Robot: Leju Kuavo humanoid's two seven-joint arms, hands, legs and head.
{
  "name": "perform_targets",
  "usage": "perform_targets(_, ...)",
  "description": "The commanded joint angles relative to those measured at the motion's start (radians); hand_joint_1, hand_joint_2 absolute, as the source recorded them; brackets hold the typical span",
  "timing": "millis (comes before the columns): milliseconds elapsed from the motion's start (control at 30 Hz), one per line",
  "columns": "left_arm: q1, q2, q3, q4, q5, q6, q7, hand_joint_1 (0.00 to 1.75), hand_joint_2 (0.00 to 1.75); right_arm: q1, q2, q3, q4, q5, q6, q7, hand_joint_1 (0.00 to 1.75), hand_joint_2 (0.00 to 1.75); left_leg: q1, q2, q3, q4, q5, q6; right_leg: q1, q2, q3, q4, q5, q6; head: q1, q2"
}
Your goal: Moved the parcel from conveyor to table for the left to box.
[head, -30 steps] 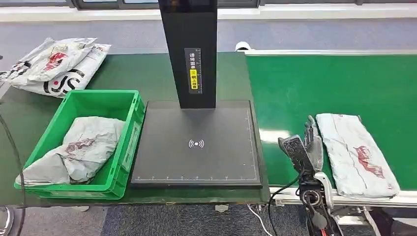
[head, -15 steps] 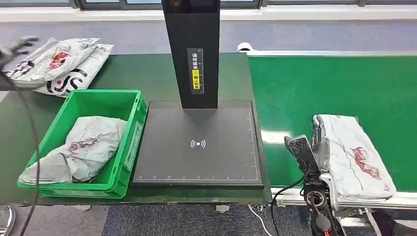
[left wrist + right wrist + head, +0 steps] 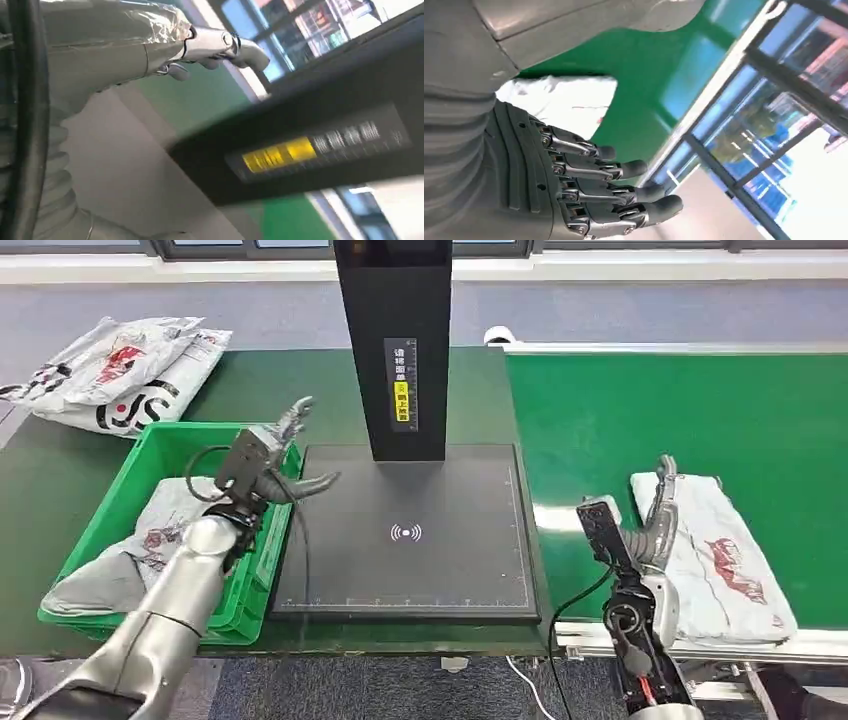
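Parcel (image 3: 725, 565) flat on green conveyor (image 3: 680, 410) near its front edge, right hand (image 3: 655, 525) against parcel's left side with fingers (image 3: 624, 192) extended, gripping nothing; left hand (image 3: 275, 455) raised over crate (image 3: 130, 495) rim, fingers spread, empty.

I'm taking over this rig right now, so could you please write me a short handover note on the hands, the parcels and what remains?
Left hand: open, fingers spread, raised between the green crate and the black scanner pad.
Right hand: open, at the left edge of the grey parcel; whether it touches is unclear.
Parcel lies on the green conveyor.
Done: one grey parcel lies in the crate.
Left: grasp the conveyor parcel, move it to the table, left hand boxes it.
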Motion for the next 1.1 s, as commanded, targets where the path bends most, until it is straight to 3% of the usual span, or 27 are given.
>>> perform_targets(33,0.001,-0.126,-0.024,0.106,0.048,-0.009,-0.001,0.0,1.75,-0.075,-0.038,-0.029,0.21,0.076,-0.066,0.059,0.0,1.75,0.001,-0.001,0.004,-0.002,0.0,0.001,0.001,-0.003,0.005,-0.003,-0.001,0.0,0.0,0.0)
perform_targets(100,0.012,-0.181,-0.017,0.144,0.067,0.016,-0.022,0.0,1.75,-0.087,-0.052,-0.066,0.264,0.169,-0.098,0.104,0.0,1.75,0.0,-0.002,0.005,-0.003,0.0,0.001,0.001,-0.003,0.005,-0.003,-0.001,0.0,0.0,0.0)
perform_targets(167,0.013,-0.227,-0.025,0.187,0.079,0.058,-0.057,0.0,1.75,-0.091,-0.045,-0.207,0.292,0.348,-0.098,0.119,0.0,1.75,0.0,-0.003,0.003,-0.002,0.0,0.001,0.001,-0.004,0.004,-0.003,-0.001,0.0,0.0,0.0)
perform_targets(267,0.003,-0.26,-0.023,0.225,0.117,0.075,-0.075,0.0,1.75,-0.109,-0.065,-0.307,0.345,0.552,-0.098,0.192,0.0,1.75,0.0,-0.009,0.004,-0.003,0.001,0.003,0.0,-0.011,0.007,-0.004,-0.002,0.002,0.0,0.0)
perform_targets(433,-0.002,-0.264,-0.008,0.248,0.178,0.083,-0.065,0.0,1.75,-0.168,-0.108,-0.312,0.553,0.743,-0.098,0.413,0.0,1.75,0.0,-0.004,0.003,-0.002,0.0,0.003,0.003,-0.005,0.006,-0.003,-0.002,0.003,0.0,0.0)
perform_targets(633,0.015,-0.247,-0.002,0.277,0.19,0.091,-0.064,0.0,1.75,-0.188,-0.144,-0.261,0.698,0.848,-0.069,0.634,0.0,1.75,-0.002,-0.001,0.004,-0.003,-0.001,0.005,0.001,-0.002,0.006,-0.004,-0.001,0.004,0.0,0.0)
perform_targets(867,0.008,-0.23,0.014,0.296,0.195,0.106,-0.074,0.0,1.75,-0.173,-0.154,-0.195,0.71,0.848,0.089,0.741,0.0,1.75,-0.003,0.0,0.002,-0.001,-0.002,0.005,0.001,-0.002,0.003,-0.002,-0.002,0.004,0.0,0.0)
perform_targets(1100,0.008,-0.23,0.014,0.296,0.195,0.106,-0.074,0.0,1.75,-0.173,-0.154,-0.195,0.71,0.848,0.089,0.741,0.0,1.75,-0.002,0.001,0.003,-0.001,-0.002,0.005,0.001,0.0,0.004,-0.002,-0.002,0.004,0.0,0.0)
